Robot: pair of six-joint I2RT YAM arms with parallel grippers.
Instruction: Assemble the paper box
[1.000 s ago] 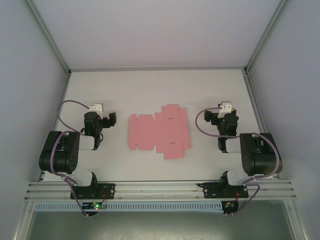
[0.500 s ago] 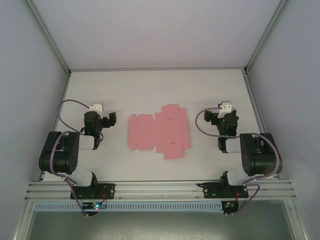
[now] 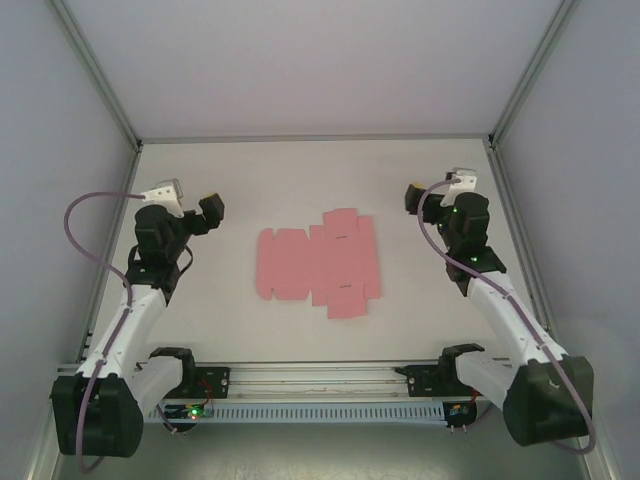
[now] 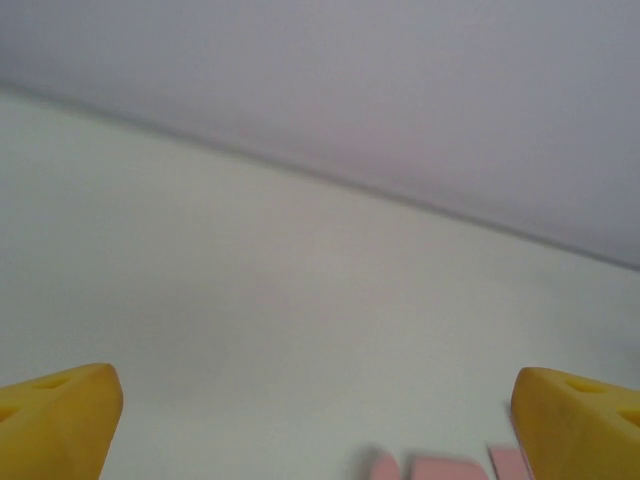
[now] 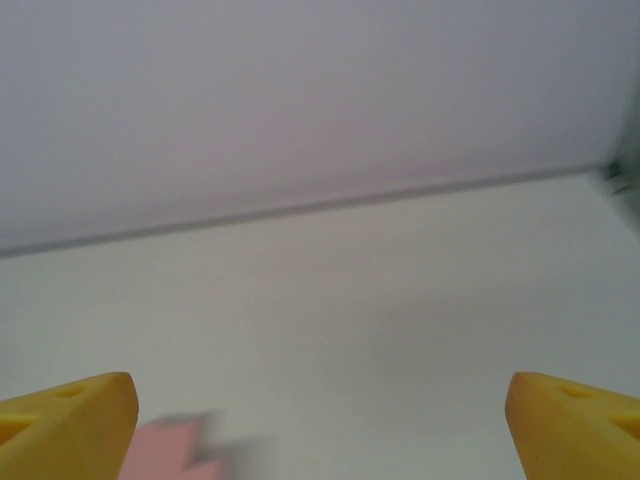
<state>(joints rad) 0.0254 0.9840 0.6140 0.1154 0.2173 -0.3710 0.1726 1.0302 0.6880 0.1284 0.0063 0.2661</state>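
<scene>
Here, seen from above, the paper box (image 3: 315, 265) is a flat pink die-cut sheet lying mid-table, flaps spread and every edge free. Bare white table (image 3: 300, 175) surrounds it on all sides, with the widest open stretch toward 12 o'clock, up to the back wall (image 3: 310, 70).

My left gripper (image 4: 318, 425) stands at about 10 o'clock from the sheet, well apart from it. Its yellow fingers (image 4: 60, 415) are spread wide with nothing between them, and a sliver of pink shows at 5 o'clock in the left wrist view.

My right gripper (image 5: 320, 425) stands at about 2 o'clock from the sheet, also apart from it. Its fingers (image 5: 575, 420) are likewise spread and empty, and a blurred pink corner shows at 7 o'clock in the right wrist view.

Side walls close the table at 9 and 3 o'clock. A metal rail (image 3: 320, 375) carrying both arm bases runs along 6 o'clock. A purple cable (image 3: 90, 205) loops outward beside my left arm, clear of the sheet.
</scene>
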